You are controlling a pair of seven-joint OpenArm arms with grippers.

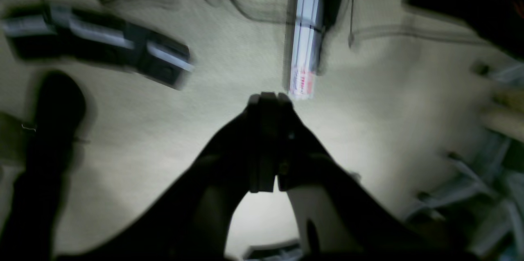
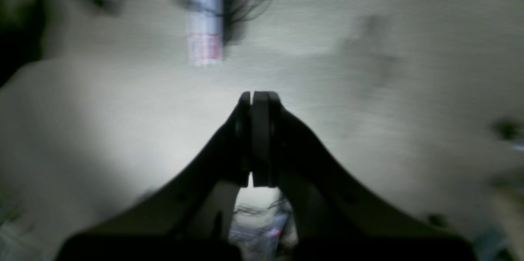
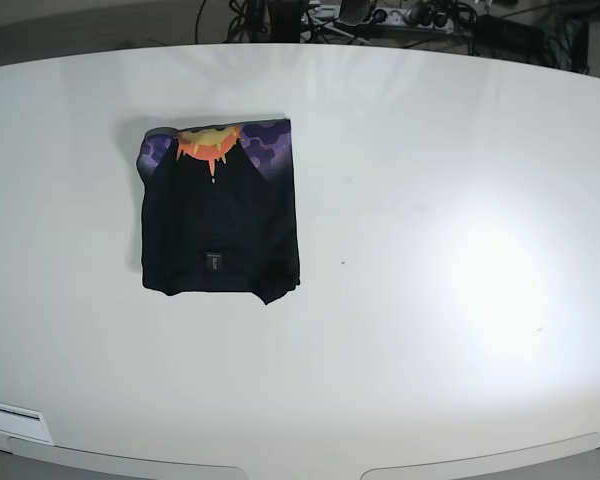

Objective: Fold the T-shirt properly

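Note:
The black T-shirt (image 3: 220, 215) lies folded into a compact rectangle on the left half of the white table (image 3: 430, 250). An orange sun and purple cloud print shows along its far edge, and a small dark label sits near its front. Neither arm appears in the base view. In the left wrist view my left gripper (image 1: 269, 98) is shut with nothing between its fingers, raised above a pale floor. My right gripper (image 2: 259, 95) is likewise shut and empty in the right wrist view. Both wrist views are blurred, and neither shows the T-shirt.
Cables and dark equipment (image 3: 380, 15) crowd the floor beyond the table's far edge. The left wrist view shows a metal rail (image 1: 307, 27), a dark box (image 1: 98, 44) and cables on the floor. A similar pale rail (image 2: 206, 15) appears in the right wrist view.

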